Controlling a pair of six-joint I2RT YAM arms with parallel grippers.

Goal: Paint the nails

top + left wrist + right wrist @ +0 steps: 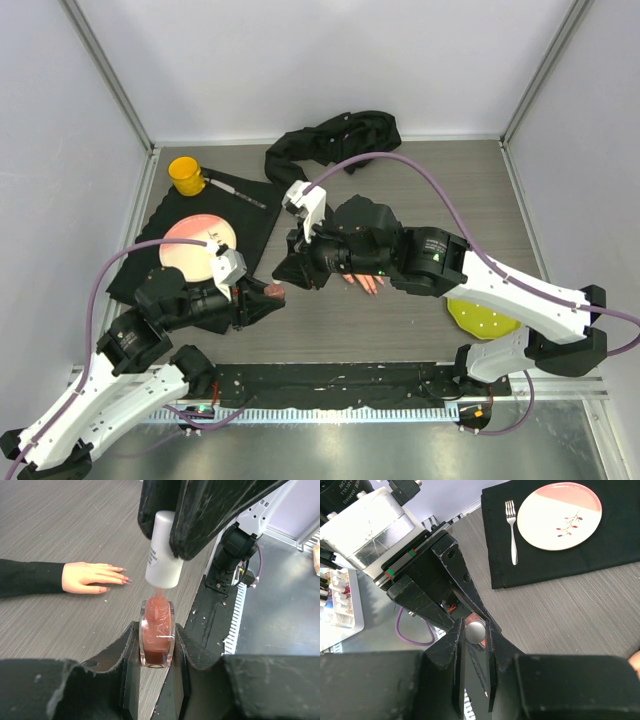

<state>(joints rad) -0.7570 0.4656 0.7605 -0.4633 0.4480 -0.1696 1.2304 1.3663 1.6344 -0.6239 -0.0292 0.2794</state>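
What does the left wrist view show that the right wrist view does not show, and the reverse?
Only the left wrist: the nails on the mannequin hand, and the glass body of the polish bottle, clamped in the left gripper. Only the right wrist: the pink-and-white plate and the fork on a black cloth. Both: the white cap, held by the right gripper, and the grey table.

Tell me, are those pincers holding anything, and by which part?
The left pincer clamps the polish bottle by its glass sides; the right pincer grips the white cap by its upper part.
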